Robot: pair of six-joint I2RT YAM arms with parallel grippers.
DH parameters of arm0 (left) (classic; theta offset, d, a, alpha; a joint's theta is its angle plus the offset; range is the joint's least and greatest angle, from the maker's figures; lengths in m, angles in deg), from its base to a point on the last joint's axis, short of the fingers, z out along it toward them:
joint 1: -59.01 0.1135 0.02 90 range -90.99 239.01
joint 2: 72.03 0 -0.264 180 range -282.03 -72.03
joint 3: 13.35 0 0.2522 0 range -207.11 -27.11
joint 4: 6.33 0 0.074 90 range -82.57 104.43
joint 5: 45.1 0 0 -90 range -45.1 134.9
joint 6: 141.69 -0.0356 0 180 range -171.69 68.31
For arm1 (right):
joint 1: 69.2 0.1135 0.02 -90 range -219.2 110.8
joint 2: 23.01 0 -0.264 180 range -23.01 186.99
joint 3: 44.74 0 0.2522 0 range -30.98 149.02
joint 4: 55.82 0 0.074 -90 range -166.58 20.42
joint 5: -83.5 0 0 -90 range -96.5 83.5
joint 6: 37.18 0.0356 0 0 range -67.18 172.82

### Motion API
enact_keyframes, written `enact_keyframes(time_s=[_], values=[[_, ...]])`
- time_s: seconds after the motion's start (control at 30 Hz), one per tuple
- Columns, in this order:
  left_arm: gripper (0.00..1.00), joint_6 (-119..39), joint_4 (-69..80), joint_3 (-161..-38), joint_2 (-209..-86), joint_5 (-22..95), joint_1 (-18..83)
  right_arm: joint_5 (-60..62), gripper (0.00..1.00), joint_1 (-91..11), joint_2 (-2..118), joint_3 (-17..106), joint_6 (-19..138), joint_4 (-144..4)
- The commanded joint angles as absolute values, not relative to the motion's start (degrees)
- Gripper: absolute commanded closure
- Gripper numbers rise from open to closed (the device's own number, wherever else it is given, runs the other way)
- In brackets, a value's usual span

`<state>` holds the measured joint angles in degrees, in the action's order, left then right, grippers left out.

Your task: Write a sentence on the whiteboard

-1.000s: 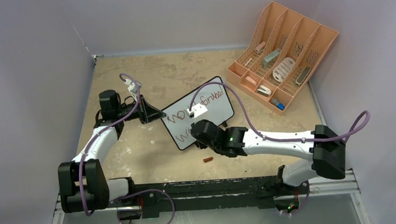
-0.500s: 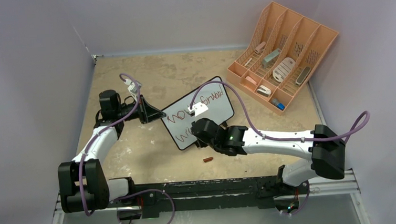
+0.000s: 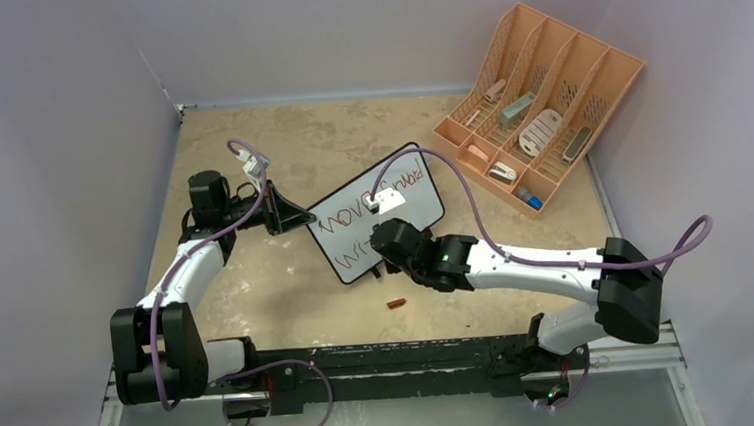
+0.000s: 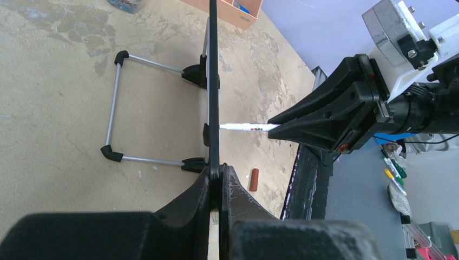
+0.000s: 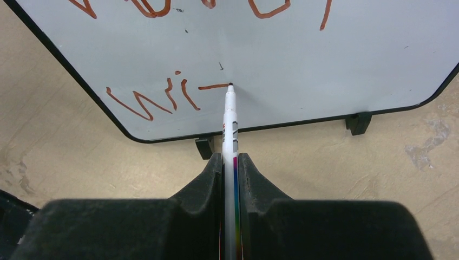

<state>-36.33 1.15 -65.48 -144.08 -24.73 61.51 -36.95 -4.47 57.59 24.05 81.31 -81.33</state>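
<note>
From above, the whiteboard [image 3: 415, 208] stands propped near the middle of the table, close to the peach desk organizer [image 3: 538, 101] behind it. My left gripper [image 3: 298, 219] is clamped on the board's left edge to steady it. My right gripper [image 3: 386, 253] sits at the board's lower half; over the last second it has slid a little to the right along the second line, so the stroke is advancing. A small reddish marker cap [image 3: 396, 303] lies on the table just in front of the board.

In the left wrist view, I see the board edge-on, pinched between the closed fingers. The marker [image 4: 246, 127] meets the writing face squarely, and the wire stand [image 4: 113, 111] braces the board from behind.

In the right wrist view, the fingers are shut tight on the marker barrel. Its tip touches the board at the end of a fresh horizontal dash after "wi", just above the bottom frame. I judge that dash to be the bar of a "t". The top line is written, the second line is only begun, so much of the sentence remains.
</note>
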Motion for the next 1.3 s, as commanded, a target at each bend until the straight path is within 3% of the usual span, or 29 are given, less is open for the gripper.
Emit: enact_keyframes(time_s=[0.0,1.27], values=[[1.00,-37.9,1.5,-66.7,-144.3,-24.6,61.4,-37.2,1.00,-5.0,54.1,24.1,80.5,-79.9],[1.00,-37.9,1.5,-66.8,-144.5,-24.6,61.4,-33.1,1.00,-5.0,57.2,24.9,77.6,-77.0]])
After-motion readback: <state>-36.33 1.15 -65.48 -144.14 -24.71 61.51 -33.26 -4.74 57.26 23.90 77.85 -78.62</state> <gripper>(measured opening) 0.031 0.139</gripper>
